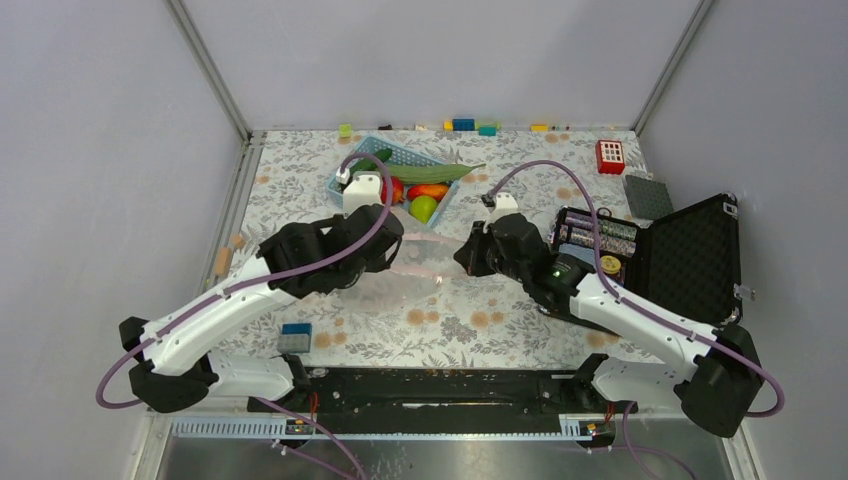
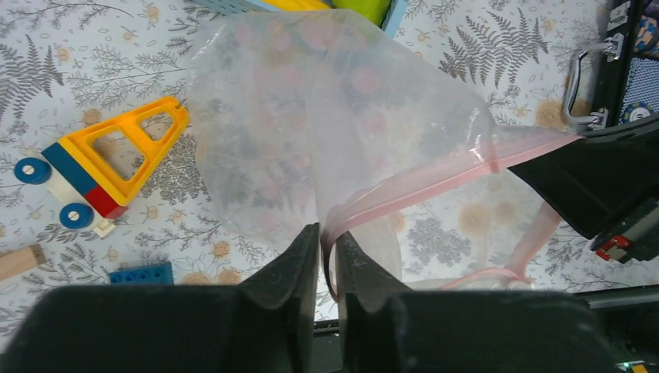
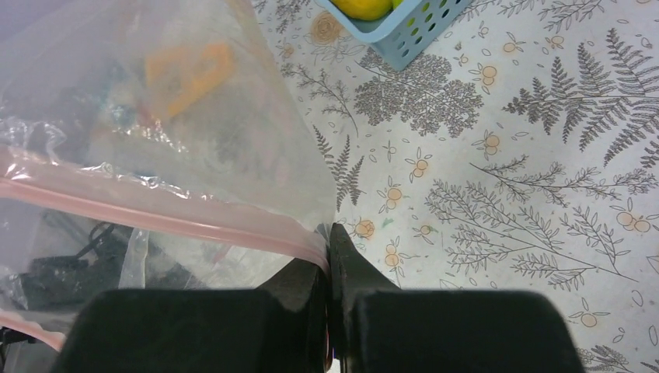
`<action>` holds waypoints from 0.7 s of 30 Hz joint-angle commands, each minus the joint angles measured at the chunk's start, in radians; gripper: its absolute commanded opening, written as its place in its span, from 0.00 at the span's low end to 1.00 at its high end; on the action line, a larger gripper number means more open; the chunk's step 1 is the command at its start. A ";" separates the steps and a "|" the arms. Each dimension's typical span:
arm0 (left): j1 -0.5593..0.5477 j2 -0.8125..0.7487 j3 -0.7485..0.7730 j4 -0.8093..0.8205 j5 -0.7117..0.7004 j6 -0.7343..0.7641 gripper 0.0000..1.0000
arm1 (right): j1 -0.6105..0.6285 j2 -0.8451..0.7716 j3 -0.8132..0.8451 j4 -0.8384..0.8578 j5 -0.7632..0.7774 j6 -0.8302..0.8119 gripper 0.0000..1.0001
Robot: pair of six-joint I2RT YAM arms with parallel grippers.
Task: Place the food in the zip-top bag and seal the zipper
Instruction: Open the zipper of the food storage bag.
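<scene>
Currently, the step in hand is preparation of the zip-top bag; no loading has begun. The bag hangs between the two arms over the middle of the table, just near of the light blue mesh basket. The left gripper is clenched on the zipper, with the pale pink strip pinched between its fingertips. The right gripper is clamped on the other end of the same strip, so the mouth edge runs taut from one to the other. A second loop of pink strip sags below the held edge, which suggests the mouth is partly open. The bag appears to hold no food: only the table pattern and a yellow toy lying on the table show through the film.

The food lies in the basket, far of the bag and apart from it.

Judgement: both grippers are occupied, so the next move calls for one to release the strip and fetch a piece, while the other keeps the mouth open.
</scene>
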 commanded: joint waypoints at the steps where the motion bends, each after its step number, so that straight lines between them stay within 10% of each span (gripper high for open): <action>1: 0.006 -0.034 0.004 -0.032 -0.088 -0.011 0.18 | 0.011 -0.030 0.029 -0.019 -0.036 -0.022 0.00; 12: 0.006 0.010 -0.048 0.121 0.064 -0.031 0.67 | 0.145 0.015 0.168 -0.025 0.033 0.065 0.00; 21: 0.006 0.035 -0.125 0.197 0.143 -0.131 0.74 | 0.204 0.087 0.243 -0.058 0.128 0.114 0.00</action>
